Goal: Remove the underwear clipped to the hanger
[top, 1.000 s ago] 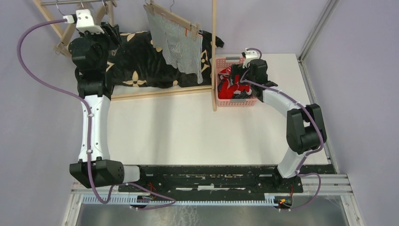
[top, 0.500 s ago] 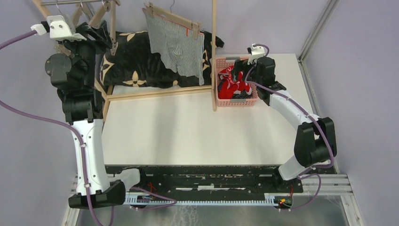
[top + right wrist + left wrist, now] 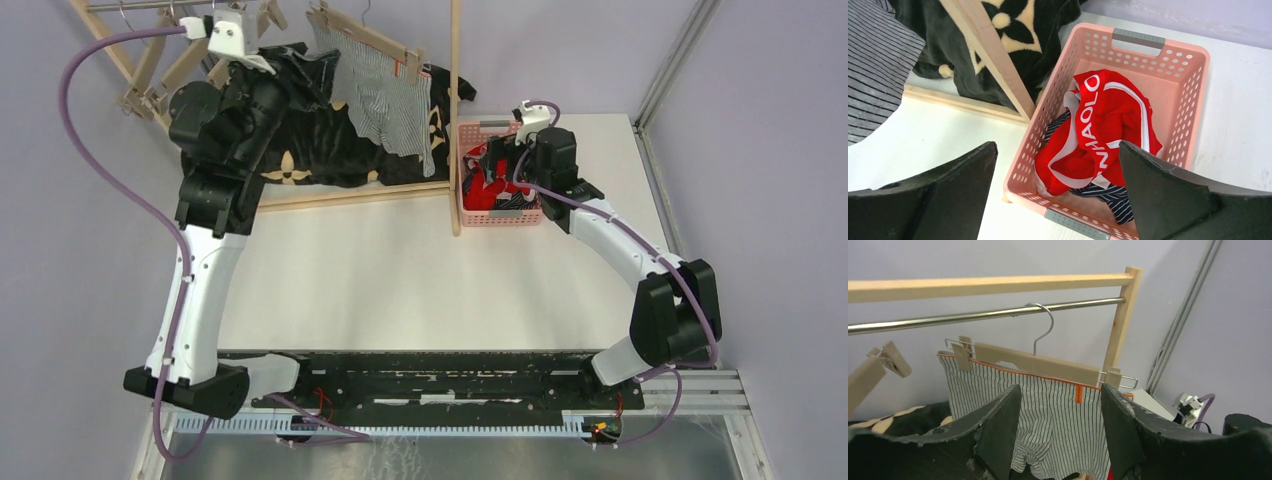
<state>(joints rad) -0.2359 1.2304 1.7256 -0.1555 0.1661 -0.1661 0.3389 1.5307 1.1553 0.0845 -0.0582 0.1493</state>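
Observation:
The grey fine-striped boxer shorts (image 3: 1058, 425) hang clipped at both corners to a wooden hanger (image 3: 1035, 365) on the metal rail (image 3: 973, 316); they also show in the top view (image 3: 385, 95). My left gripper (image 3: 1060, 405) is open and empty, facing the shorts from a short distance. The red shorts with white lettering (image 3: 1103, 130) lie on the navy striped shorts (image 3: 1105, 197) in the pink basket (image 3: 1193, 80). My right gripper (image 3: 1058, 165) is open and empty above the basket (image 3: 500, 215).
A black cushion with beige flower marks (image 3: 300, 150) lies under the rack. The rack's wooden post (image 3: 455, 110) stands between the hanger and the basket. Empty wooden hangers (image 3: 150, 70) hang at the rail's left end.
My left arm swung right from the rack's left end towards the hanging grey shorts. My right arm shifted slightly over the basket.

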